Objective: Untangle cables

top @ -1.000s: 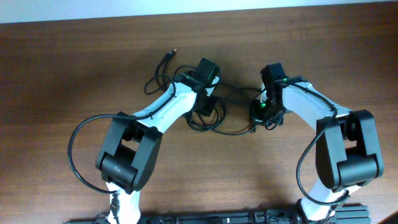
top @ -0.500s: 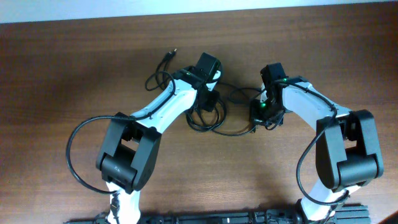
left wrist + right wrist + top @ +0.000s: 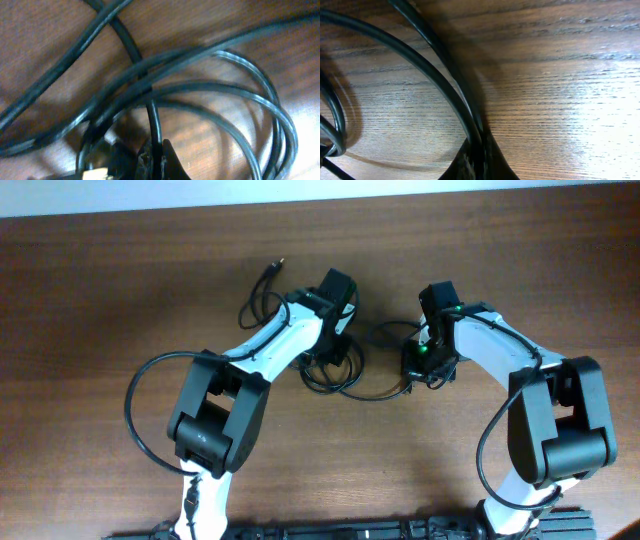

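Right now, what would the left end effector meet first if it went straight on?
Likely the thin black cables looped just ahead of the left end effector, on the brown wooden table; depth is unclear.

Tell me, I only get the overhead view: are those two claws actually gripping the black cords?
Observer: Left wrist view shows the left gripper pinched shut on one strand of the cables.
Operator: And the other claw?
Observer: Right wrist view shows the right gripper clamped on a strand too, close above the wooden table.
Operator: Is it knotted?
Observer: The left wrist shows several loops crossing; a true knot I cannot confirm.
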`<state>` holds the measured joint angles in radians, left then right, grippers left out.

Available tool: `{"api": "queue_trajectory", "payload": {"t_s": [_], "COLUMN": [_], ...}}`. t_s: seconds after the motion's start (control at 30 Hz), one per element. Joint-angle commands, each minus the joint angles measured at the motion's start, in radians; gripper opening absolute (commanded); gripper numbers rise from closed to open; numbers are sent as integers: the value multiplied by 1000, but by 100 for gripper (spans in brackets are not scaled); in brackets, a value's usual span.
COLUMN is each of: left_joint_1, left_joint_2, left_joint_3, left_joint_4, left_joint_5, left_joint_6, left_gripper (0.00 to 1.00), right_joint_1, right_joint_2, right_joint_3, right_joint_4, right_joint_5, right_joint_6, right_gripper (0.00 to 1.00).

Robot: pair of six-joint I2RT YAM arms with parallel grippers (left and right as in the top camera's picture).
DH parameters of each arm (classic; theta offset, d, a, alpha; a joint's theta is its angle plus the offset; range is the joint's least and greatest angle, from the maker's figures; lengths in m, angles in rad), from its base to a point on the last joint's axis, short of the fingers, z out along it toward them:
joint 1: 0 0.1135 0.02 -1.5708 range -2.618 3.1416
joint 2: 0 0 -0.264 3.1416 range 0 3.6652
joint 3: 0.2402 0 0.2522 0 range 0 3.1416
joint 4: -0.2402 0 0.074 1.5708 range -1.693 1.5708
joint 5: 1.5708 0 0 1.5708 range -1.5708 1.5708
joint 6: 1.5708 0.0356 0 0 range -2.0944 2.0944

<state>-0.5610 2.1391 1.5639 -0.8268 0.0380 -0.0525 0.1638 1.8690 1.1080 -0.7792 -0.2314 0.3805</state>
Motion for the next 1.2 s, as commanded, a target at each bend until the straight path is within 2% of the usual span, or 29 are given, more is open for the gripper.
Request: {"api": "queue_trajectory", "payload": {"t_s": [0.0, 0.17, 0.37, 0.47, 0.53, 0.63, 0.77, 0.9, 0.97, 1.0, 1.03, 1.1, 1.17], "left_joint_1": [14, 125, 417, 560, 641, 676, 679, 703, 715, 716, 715, 715, 715], "left_joint_2": [-19, -134, -291, -323, -323, -324, -324, -324, -324, -324, -324, -324, -324], "left_joint_3": [122, 192, 192, 192, 191, 191, 191, 192, 192, 192, 192, 192, 192], "left_joint_4": [-80, -184, -227, -254, -307, -367, -446, -447, -449, -456, -474, -525, -571], "left_joint_5": [10, 45, 396, 607, 693, 692, 687, 631, 683, 760, 867, 992, 993], "left_joint_6": [1, 1, 8, 50, 58, 113, 255, 271, 301, 352, 435, 585, 665], "left_gripper": [0, 0, 0, 0, 0, 0, 0, 0, 0, 0, 0, 0, 0], "right_joint_1": [-8, -8, -8, -8, -8, -8, -8, -8, -8, -8, -8, -8, -8], "right_joint_2": [20, 20, 20, 20, 20, 20, 20, 20, 20, 20, 19, 18, 12], "right_joint_3": [-21, -21, -21, -21, -21, -21, -21, -21, -21, -21, -19, -2, 51], "right_joint_4": [-7, -8, -7, -8, -7, -7, -8, -13, 0, 19, 39, 66, 60], "right_joint_5": [49, 57, 60, 60, 60, 60, 60, 60, 55, 28, -23, -140, -209], "right_joint_6": [-9, -9, -9, -9, -9, -9, -9, -9, -9, -11, -58, -174, -231], "right_gripper": [4, 4, 4, 4, 4, 4, 4, 4, 4, 5, 9, 33, 50]}}
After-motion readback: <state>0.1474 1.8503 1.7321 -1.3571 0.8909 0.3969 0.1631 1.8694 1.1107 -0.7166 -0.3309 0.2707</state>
